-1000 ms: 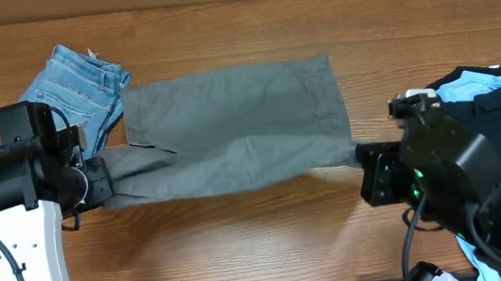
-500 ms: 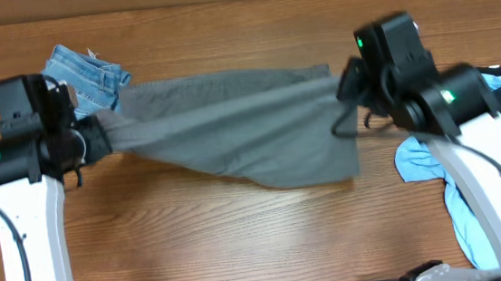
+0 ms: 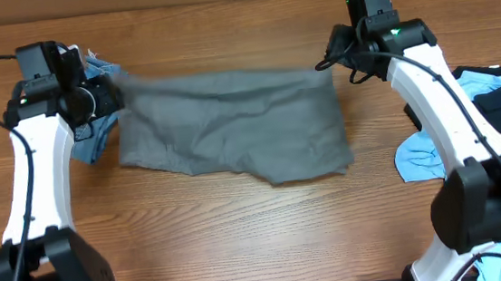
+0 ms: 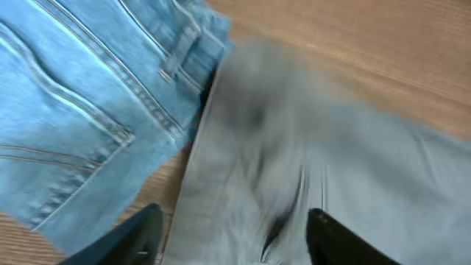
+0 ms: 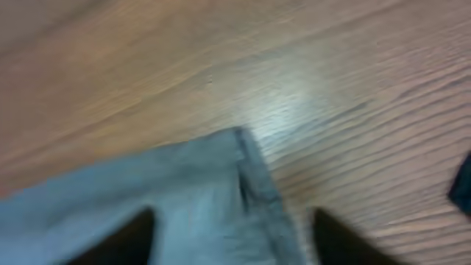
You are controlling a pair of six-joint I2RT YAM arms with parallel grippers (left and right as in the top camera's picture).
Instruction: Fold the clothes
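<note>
Grey shorts (image 3: 231, 128) lie doubled over across the upper middle of the table (image 3: 241, 241), their far edge drawn straight between the arms. The left pincer (image 3: 108, 96), at the upper-left corner beside the folded jeans (image 4: 66, 110), and the right pincer (image 3: 333, 60), at the upper-right corner, both stand spread, gripping nothing. The fold looks laid; the ragged near hem probably wants smoothing.

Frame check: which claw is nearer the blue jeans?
Left. The left claw is at the far-left corner of the grey shorts, right beside the blue jeans. The right claw is at the far-right corner, the whole garment's width away.
</note>
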